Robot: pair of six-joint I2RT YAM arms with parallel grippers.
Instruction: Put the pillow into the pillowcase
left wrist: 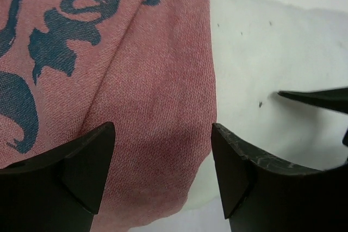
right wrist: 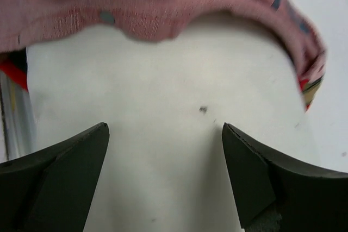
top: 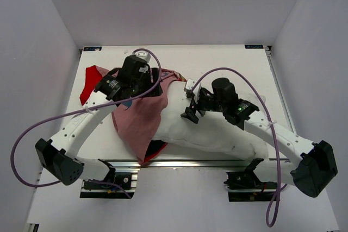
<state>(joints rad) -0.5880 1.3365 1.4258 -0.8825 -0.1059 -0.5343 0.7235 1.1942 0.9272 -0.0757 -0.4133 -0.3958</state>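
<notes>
The white pillow (top: 209, 131) lies across the table's near right, its left end tucked into the pillowcase (top: 138, 120). The pillowcase shows its pink lining, and a red flap lies at the far left. My left gripper (top: 154, 88) hovers open over the pillowcase's upper edge. In the left wrist view its jaws (left wrist: 163, 150) straddle pink fabric (left wrist: 136, 80) with navy print, and the pillow (left wrist: 266, 63) lies to the right. My right gripper (top: 191, 113) stands open just above the pillow. In the right wrist view it (right wrist: 165, 134) frames bare pillow (right wrist: 174, 107), and the pillowcase hem (right wrist: 136, 4) lies beyond.
An aluminium rail (top: 179, 163) runs along the table's near edge, just below the pillow. Purple cables (top: 32, 129) loop off both arms. White enclosure walls (top: 32, 36) stand on three sides. Bare tabletop (top: 228, 58) lies behind the fabric.
</notes>
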